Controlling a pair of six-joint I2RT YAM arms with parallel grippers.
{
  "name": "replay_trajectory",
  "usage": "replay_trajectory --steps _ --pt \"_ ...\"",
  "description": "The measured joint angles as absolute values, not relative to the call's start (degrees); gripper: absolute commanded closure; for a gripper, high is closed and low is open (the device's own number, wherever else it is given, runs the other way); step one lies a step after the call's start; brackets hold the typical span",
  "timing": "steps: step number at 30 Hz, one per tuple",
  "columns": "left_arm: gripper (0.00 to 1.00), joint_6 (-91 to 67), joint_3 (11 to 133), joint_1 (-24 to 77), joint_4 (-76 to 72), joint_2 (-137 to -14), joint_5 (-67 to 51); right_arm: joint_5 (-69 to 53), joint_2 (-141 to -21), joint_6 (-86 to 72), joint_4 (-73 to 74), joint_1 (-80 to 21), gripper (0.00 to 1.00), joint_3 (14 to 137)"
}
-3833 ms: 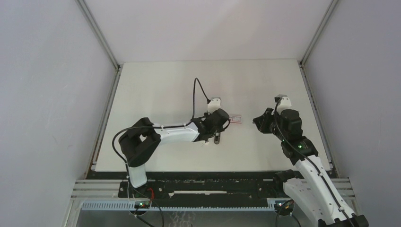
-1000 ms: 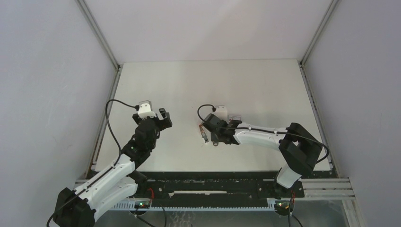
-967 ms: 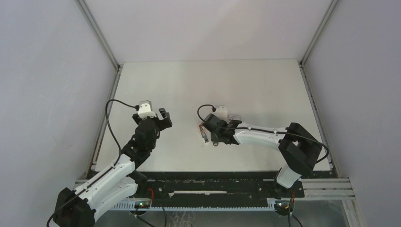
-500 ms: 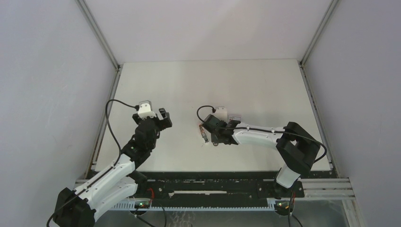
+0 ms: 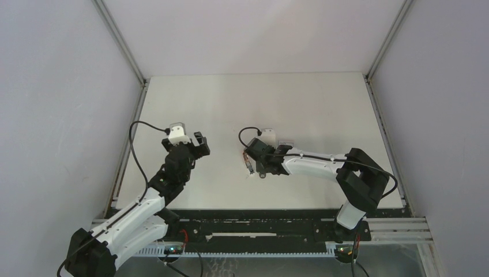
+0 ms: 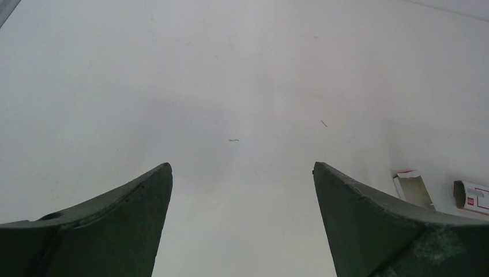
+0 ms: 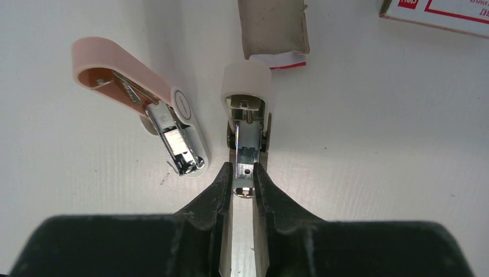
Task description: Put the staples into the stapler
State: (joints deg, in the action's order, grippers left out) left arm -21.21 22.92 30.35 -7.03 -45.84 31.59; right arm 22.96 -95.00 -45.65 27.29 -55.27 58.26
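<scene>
Right arm swung in: right gripper [image 7: 243, 173] brings staples to open stapler's channel; left gripper [image 6: 242, 173] wide, empty. Staples box [image 7: 438, 12] beyond stapler.

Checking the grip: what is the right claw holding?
Staples, pinched by the right claw at the bare metal channel of the white-capped stapler; the pink-topped stapler lies free beside it.

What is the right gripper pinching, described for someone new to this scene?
On the white table, find the right gripper near its middle. Between its fingertips are staples, at the channel of a stapler just short of the grey-pink tray. Unlike the pink-backed stapler slanting beside it, it points straight ahead, an open shiny trough capped in white.
</scene>
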Motion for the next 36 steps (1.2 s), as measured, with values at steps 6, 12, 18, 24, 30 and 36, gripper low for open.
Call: replay_trajectory --steps 6,12,18,24,30,36 --pt "0.04 -21.2 22.9 30.3 -7.2 -46.1 31.6 23.4 -95.0 -45.4 27.6 -55.3 0.92 59.1" --pt "0.05 -21.2 22.9 30.3 -7.3 -46.1 31.6 23.4 -95.0 -45.4 27.8 -55.3 0.92 59.1" --pt "0.04 -21.2 22.9 30.3 -7.3 -46.1 31.6 23.4 -95.5 -45.4 27.9 -55.3 0.92 59.1" --pt "0.04 -21.2 22.9 30.3 -7.3 -46.1 31.6 23.2 -96.4 -45.5 28.1 -55.3 0.93 59.1" --pt "0.04 -21.2 22.9 30.3 -7.3 -46.1 31.6 23.0 -96.8 -45.5 28.1 -55.3 0.93 59.1" --pt "0.04 -21.1 22.9 30.3 -7.3 -46.1 31.6 22.8 -97.4 -45.5 28.1 -55.3 0.89 59.2"
